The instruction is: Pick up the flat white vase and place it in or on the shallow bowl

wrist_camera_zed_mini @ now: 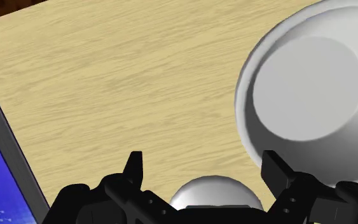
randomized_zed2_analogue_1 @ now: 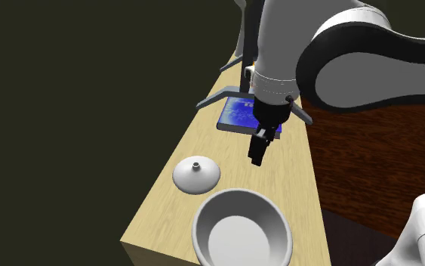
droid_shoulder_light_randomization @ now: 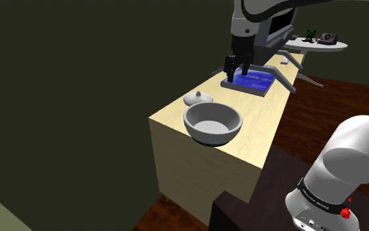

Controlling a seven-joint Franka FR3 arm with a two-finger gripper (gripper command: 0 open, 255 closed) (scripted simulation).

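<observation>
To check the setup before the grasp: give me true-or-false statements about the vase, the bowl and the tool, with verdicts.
1. The tool is open and holds nothing. True.
2. The flat white vase lies in the bowl. False: it rests on the wooden table beside the bowl.
3. The bowl is empty. True.
4. The blue book lies between vase and bowl. False: vase and bowl are neighbours; the book lies farther along the table.
</observation>
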